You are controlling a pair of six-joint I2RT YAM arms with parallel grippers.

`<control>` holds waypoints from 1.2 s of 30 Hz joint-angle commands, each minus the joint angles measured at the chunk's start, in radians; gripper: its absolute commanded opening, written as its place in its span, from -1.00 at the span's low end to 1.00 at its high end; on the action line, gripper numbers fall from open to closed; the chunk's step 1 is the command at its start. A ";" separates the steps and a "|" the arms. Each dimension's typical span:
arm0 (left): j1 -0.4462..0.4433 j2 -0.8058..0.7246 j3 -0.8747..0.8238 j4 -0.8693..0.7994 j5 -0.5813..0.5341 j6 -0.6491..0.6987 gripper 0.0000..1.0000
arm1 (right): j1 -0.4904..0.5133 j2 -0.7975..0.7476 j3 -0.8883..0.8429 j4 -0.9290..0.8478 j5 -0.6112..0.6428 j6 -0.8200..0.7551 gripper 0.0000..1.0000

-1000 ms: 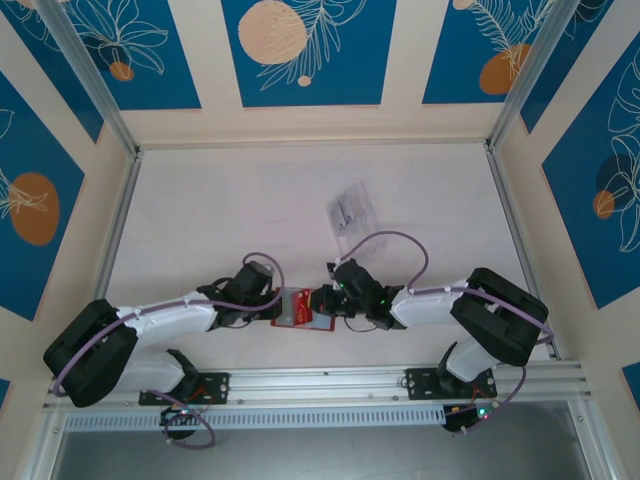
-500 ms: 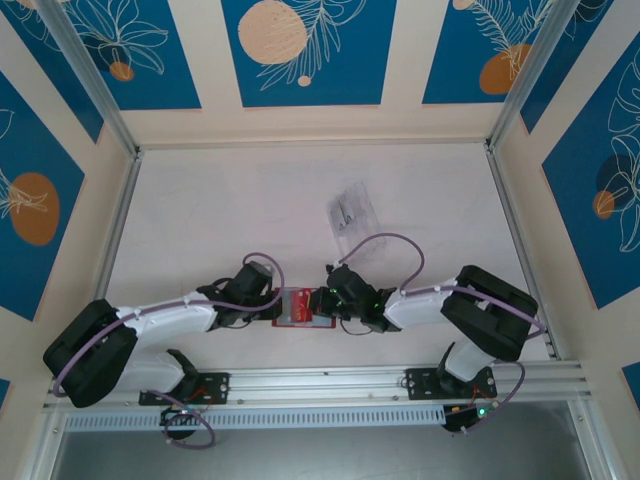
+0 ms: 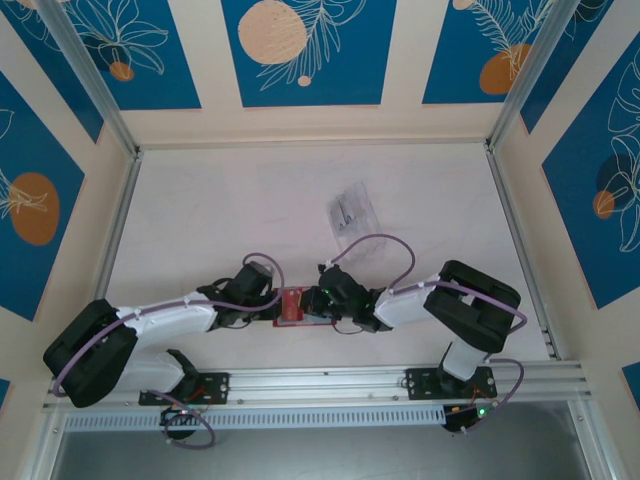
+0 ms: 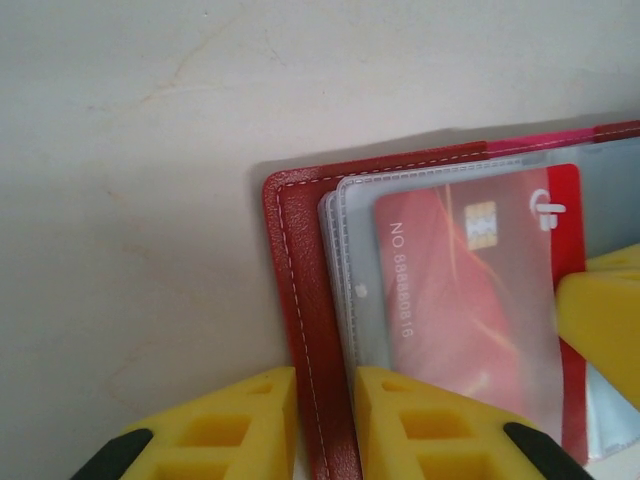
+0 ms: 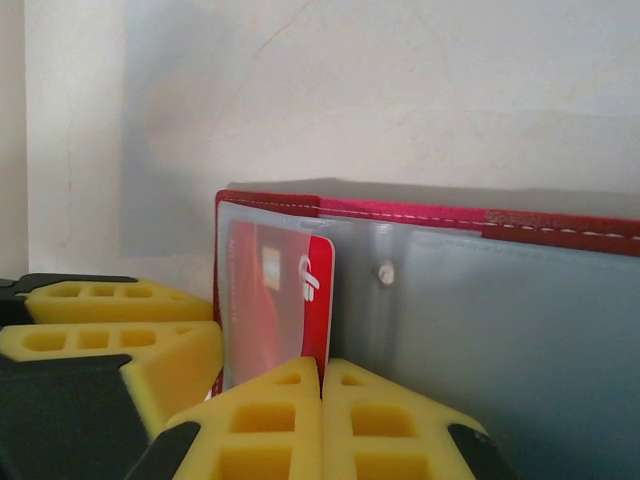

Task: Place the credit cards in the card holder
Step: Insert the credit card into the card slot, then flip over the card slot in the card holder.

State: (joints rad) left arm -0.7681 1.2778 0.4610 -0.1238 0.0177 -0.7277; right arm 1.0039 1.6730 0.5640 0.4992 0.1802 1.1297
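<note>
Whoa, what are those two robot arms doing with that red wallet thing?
They are tucking a red card into the open card holder. The left tool pinches the holder's red cover at its edge. The right tool, shut, sits at the card's end. The card is mostly inside a clear sleeve, with one end sticking out.

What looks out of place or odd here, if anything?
Nothing is spilled or damaged. The only oddity: the red card sits partway in the clear sleeve of the card holder, its logo end poking out uncovered.
</note>
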 commanded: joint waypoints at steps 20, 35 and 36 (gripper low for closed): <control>-0.013 0.037 -0.033 -0.101 -0.035 -0.015 -0.53 | -0.076 -0.070 0.282 -0.608 -0.255 -0.262 -0.50; -0.013 0.043 -0.036 -0.087 -0.032 -0.012 -0.53 | -0.126 -0.005 0.506 -0.996 -0.033 -0.500 -0.43; -0.014 0.045 -0.035 -0.085 -0.032 -0.013 -0.53 | -0.126 0.014 0.518 -1.001 -0.027 -0.511 -0.43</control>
State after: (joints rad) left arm -0.7681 1.2789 0.4610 -0.1371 -0.0124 -0.7345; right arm 0.8783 1.6428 1.0466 -0.3996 0.0872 0.6964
